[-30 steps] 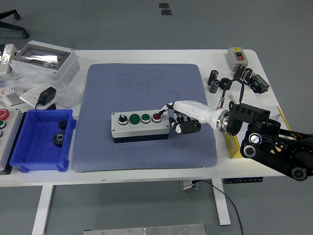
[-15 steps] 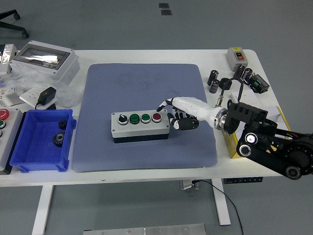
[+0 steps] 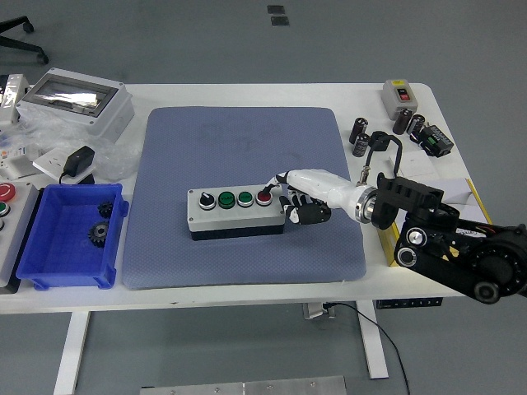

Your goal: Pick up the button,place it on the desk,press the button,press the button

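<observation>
Button box (image 3: 237, 211) sits flat near the middle of the blue mat (image 3: 241, 148), long side toward me, so I take the placing as done and the pressing as the step in hand. Along its top run a black knob, two green buttons and, at the right end, the red button (image 3: 263, 197). My right hand (image 3: 303, 197) comes in from the right and lies against that end of the box: one finger is stretched out with its tip at or on the red button (from this height I cannot tell whether it is actually bearing down), and the other fingers are curled under beside the box's end, holding nothing.

To press well I would keep the push straight down through the cap, not sideways, since the box rests loose on the mat and a slanted push would likely slide it left. I would also keep the curled fingers off the box's end so they do not nudge it, and watch that the fingertip stays centred on red, clear of the neighbouring green button (image 3: 244, 198).

My left hand is out of sight.
</observation>
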You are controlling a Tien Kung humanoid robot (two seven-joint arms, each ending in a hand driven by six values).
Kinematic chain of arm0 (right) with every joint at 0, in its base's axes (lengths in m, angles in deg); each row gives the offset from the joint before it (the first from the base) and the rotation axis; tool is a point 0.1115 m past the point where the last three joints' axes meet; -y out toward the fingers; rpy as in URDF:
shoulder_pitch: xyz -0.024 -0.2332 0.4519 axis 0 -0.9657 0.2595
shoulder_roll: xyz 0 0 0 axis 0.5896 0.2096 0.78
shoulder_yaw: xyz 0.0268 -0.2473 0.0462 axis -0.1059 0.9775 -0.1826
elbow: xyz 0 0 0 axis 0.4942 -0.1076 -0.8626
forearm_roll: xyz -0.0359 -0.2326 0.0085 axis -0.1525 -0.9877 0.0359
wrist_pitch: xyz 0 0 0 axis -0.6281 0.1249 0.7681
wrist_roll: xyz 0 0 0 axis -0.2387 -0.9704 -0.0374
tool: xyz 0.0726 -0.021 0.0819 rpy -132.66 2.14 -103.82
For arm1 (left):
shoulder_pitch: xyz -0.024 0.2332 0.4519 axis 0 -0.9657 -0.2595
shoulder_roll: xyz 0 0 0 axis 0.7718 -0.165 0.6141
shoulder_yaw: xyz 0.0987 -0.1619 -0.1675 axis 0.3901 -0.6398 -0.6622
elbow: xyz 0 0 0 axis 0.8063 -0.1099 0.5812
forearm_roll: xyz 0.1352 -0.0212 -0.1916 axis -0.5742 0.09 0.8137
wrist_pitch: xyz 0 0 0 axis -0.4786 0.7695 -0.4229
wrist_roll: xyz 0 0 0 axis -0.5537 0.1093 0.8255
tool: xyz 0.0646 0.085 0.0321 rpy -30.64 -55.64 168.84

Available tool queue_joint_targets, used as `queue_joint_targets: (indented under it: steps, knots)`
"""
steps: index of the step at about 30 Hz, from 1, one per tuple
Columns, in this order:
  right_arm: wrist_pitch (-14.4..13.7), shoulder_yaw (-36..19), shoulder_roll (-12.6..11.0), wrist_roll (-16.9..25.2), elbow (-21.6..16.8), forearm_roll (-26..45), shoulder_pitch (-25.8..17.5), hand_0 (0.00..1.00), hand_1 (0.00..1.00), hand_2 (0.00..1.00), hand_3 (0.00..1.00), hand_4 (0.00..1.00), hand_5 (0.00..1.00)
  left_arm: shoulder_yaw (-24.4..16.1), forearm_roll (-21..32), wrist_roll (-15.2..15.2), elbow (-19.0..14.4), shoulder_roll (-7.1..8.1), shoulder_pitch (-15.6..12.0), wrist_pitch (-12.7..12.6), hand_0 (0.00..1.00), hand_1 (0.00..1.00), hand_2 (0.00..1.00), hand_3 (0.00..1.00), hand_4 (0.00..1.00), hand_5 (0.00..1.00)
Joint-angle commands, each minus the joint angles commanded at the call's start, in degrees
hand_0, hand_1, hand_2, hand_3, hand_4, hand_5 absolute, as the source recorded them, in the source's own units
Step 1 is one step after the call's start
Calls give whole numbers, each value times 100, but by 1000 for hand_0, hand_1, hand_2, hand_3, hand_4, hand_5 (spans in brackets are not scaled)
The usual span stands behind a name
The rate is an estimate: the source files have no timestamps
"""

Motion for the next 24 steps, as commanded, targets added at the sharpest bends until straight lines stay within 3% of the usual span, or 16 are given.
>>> queue_joint_targets:
  steps: [16,20,24]
  knots:
    - [-65,312,27,-103,82,-622,67,92,194,191,773,52,110,26,62,-42,5,4,12,-36,482,474,492,707,2,2]
    - [-74,62,-47,26,-36,-401,3,91,194,190,770,51,111,25,63,-61,10,-4,15,-35,482,474,492,707,2,2]
    - [176,-488,-258,315,-344,203,-277,93,196,190,769,52,110,23,62,-68,13,-15,8,-27,482,474,492,707,2,2]
